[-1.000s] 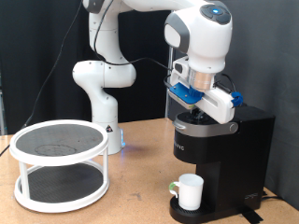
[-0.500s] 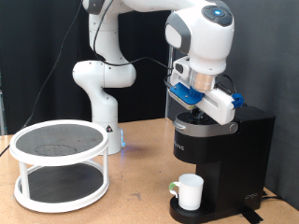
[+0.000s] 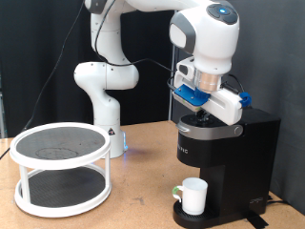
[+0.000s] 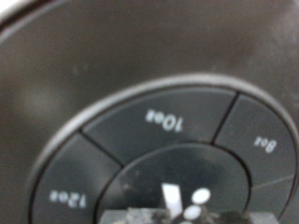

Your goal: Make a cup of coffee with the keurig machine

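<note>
Gripper (image 3: 200, 112) sits right on top of the keurig machine (image 3: 229, 153), fingers down at its lid; they're pressed together. Wrist view, v. close: round button panel (image 4: 173, 149) w/ 10oz (image 4: 167, 120), 8oz (image 4: 264, 143) & 12oz (image 4: 67, 199) segments. Cup (image 3: 194, 196) stands well below the fingers on the machine's drip base. Two-tier round rack (image 3: 61, 167) on bench (image 3: 133, 200), far off toward exterior view's left.
</note>
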`<state>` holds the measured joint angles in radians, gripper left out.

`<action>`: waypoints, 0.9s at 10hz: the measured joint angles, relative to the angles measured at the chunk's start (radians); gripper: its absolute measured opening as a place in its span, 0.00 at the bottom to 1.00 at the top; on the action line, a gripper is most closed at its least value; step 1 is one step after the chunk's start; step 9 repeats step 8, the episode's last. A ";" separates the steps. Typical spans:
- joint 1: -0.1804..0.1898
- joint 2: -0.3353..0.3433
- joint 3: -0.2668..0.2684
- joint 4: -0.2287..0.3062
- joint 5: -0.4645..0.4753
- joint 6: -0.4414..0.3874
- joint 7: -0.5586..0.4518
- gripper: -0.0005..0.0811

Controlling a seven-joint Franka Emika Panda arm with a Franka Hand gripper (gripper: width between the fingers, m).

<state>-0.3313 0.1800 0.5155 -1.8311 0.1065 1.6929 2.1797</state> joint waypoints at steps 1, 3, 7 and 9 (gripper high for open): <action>-0.001 -0.018 0.000 -0.017 0.011 0.013 -0.028 0.01; -0.007 -0.064 0.000 -0.042 0.046 0.024 -0.077 0.01; -0.027 -0.160 -0.011 -0.061 0.115 0.022 -0.109 0.01; -0.028 -0.168 -0.013 -0.057 0.111 -0.018 -0.110 0.01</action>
